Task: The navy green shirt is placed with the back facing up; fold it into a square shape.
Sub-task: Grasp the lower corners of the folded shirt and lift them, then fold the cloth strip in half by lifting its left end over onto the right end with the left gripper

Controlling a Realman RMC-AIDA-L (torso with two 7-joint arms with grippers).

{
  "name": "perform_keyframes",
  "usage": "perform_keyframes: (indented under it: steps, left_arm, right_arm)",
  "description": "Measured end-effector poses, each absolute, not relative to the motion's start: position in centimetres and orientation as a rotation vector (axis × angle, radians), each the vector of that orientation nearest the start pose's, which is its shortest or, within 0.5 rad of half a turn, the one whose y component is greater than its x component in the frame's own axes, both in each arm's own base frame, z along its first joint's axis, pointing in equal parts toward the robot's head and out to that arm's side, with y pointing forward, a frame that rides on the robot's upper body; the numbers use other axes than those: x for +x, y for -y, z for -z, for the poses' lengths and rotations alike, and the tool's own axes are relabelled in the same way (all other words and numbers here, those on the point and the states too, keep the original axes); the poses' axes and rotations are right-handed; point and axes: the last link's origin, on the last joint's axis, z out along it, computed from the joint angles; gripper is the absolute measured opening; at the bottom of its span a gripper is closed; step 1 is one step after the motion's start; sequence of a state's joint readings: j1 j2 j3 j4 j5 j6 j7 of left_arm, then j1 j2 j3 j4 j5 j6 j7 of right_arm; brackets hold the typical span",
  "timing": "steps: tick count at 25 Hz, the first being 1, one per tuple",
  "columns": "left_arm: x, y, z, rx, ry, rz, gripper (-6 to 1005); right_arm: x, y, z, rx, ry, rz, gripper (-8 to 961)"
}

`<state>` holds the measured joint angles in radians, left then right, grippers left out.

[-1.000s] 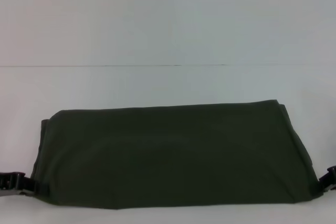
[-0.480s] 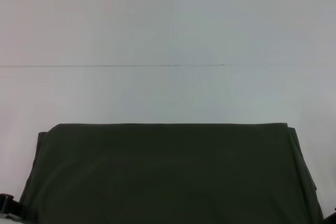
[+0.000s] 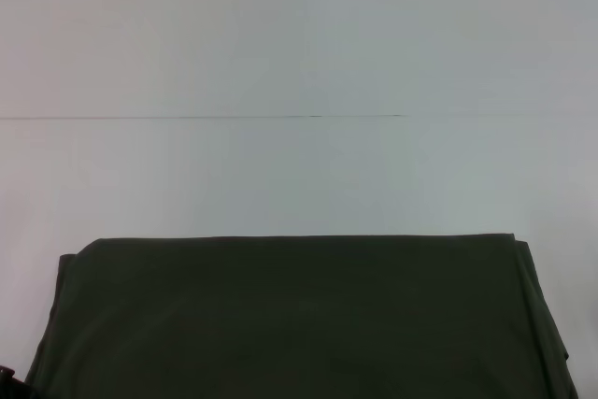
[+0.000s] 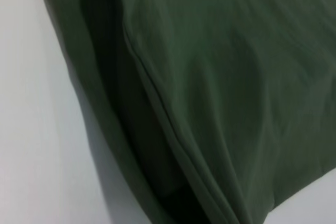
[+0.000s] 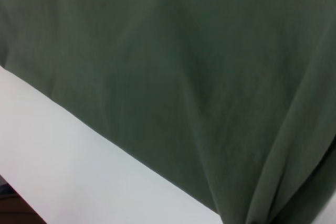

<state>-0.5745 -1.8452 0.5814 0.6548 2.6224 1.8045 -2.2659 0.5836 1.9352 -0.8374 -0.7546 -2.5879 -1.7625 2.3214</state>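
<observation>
Currently:
Shirt: navy green shirt [image 3: 299,320], plain side up, folded to a wide band at 6 o'clock on the white table [image 3: 299,63], near edge out of sight.
Layers: stacked edges and a seam visible in the left wrist view, cloth draped, not flat.
Left gripper: dark sliver only, at 7 o'clock by the shirt's left corner; finger state cannot be told.
Right gripper: not in sight in any view.
Step, as judged: drawing the band toward the near edge.
Advice: keep both corners level, tension even, far fold line straight; avoid dragging lower layers askew.
</observation>
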Motion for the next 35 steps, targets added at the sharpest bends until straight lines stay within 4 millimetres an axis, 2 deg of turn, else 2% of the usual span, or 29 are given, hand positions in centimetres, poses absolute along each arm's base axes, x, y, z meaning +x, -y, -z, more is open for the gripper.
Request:
perform_keyframes:
  steps: [11, 14, 19, 25, 28, 30, 33, 35]
  left_arm:
    - [-34.4, -29.5, -8.8, -2.371, 1.917, -0.029, 60]
    - [-34.5, -29.4, -8.9, -2.367, 1.919, -0.016, 60]
    - [-34.5, -29.3, -9.0, -2.378, 1.911, -0.014, 61]
    - [-34.6, -29.4, -9.0, -2.365, 1.915, -0.011, 61]
    - [-34.4, -29.4, -8.9, -2.372, 1.917, -0.004, 62]
    - [-34.4, -29.4, -8.9, -2.368, 1.921, -0.003, 62]
    - [-34.5, -29.5, -8.9, -2.343, 1.939, -0.001, 61]
    - [-34.5, -29.5, -9.0, -2.330, 1.948, 0.000, 102]
  right_arm:
    - [31.3, -30.3, -4.6, -2.550, -1.789, 0.324, 10]
    - [31.4, -30.4, -5.3, -2.549, -1.785, 0.279, 178]
    - [31.6, -30.6, -7.2, -2.529, -1.788, 0.194, 405]
    - [31.9, -31.4, -10.7, -2.454, -1.722, 0.059, 531]
    - [30.9, -32.1, -12.2, -2.490, -1.580, -0.162, 594]
    - [29.8, -32.3, -12.2, -2.562, -1.465, -0.292, 636]
    - [27.7, -32.7, -11.1, -2.687, -1.232, -0.479, 743]
    - [26.4, -32.7, -9.9, -2.762, -1.060, -0.582, 813]
